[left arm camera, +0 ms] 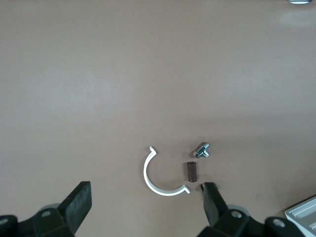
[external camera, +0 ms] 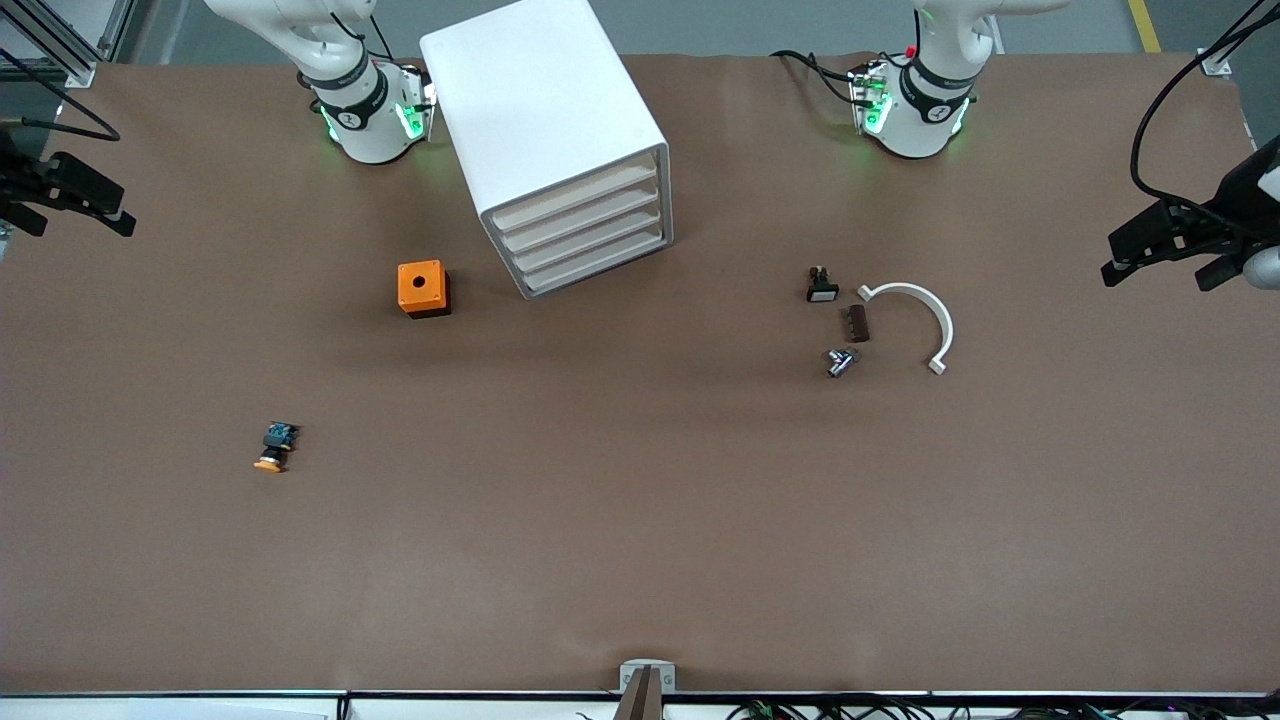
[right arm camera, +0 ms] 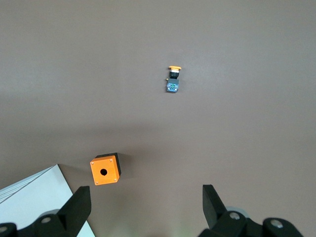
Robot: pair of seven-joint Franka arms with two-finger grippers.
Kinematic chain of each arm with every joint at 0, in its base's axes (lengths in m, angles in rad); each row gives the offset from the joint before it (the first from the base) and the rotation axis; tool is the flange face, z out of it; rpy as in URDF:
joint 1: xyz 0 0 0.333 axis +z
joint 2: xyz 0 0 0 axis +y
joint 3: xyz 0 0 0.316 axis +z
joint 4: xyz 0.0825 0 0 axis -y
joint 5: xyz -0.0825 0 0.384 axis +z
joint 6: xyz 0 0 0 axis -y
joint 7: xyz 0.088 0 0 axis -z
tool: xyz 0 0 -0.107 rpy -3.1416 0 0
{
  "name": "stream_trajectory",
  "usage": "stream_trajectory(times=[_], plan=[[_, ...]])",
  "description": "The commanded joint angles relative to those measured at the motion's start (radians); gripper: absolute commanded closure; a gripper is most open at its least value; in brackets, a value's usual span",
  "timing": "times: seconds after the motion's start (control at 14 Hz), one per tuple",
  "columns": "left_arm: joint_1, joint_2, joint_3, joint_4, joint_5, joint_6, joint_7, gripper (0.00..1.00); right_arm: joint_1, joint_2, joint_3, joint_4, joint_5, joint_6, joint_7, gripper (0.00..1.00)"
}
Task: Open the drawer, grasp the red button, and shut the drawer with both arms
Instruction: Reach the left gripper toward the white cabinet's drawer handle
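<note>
The white cabinet (external camera: 545, 110) stands near the robots' bases, and its four drawers (external camera: 582, 228) are all shut. The red-capped button is not in view. My left gripper (external camera: 1155, 275) hangs open and empty in the air at the left arm's end of the table. In the left wrist view it (left arm camera: 146, 205) is open above a white arc (left arm camera: 159, 178). My right gripper (external camera: 80, 222) hangs open and empty at the right arm's end. In the right wrist view it (right arm camera: 145, 210) is open, with the cabinet's corner (right arm camera: 34, 197) beside it.
An orange box (external camera: 423, 288) with a round hole sits beside the cabinet. An orange-capped button (external camera: 275, 447) lies nearer the front camera. Toward the left arm's end lie a black white-faced button (external camera: 822, 286), a brown piece (external camera: 858, 323), a metal part (external camera: 840, 361) and the white arc (external camera: 915, 320).
</note>
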Motion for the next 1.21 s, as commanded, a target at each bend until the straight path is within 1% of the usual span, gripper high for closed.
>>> stream_trajectory(times=[0.0, 0.29, 0.43, 0.57, 0.79, 0.93, 1.14], plan=[[0.001, 0.005, -0.01, 0.02, 0.021, -0.018, -0.01, 0.0, 0.015, 0.01, -0.009, 0.027, -0.014, -0.021, 0.006, 0.0], [0.01, 0.008, -0.01, 0.02, 0.019, -0.018, 0.003, 0.0, 0.013, 0.01, -0.009, 0.025, -0.013, -0.022, 0.009, 0.0], [0.016, 0.01, -0.007, 0.016, 0.016, -0.021, -0.01, 0.0, 0.015, 0.01, -0.009, 0.024, -0.003, -0.046, 0.017, 0.0], [0.036, 0.022, -0.003, 0.016, 0.016, -0.021, -0.01, 0.0, 0.015, 0.01, -0.009, 0.024, -0.002, -0.048, 0.018, 0.0], [0.036, 0.102, -0.001, 0.019, 0.018, -0.019, -0.041, 0.0, 0.015, 0.012, -0.009, 0.022, -0.002, -0.047, 0.018, 0.0], [0.021, 0.171, -0.01, 0.023, 0.019, -0.013, -0.12, 0.0, 0.015, 0.012, -0.009, 0.022, 0.0, -0.047, 0.02, 0.0], [-0.048, 0.258, -0.014, 0.023, 0.005, -0.012, -0.292, 0.0, 0.013, 0.01, -0.009, 0.022, 0.001, -0.044, 0.02, 0.0]])
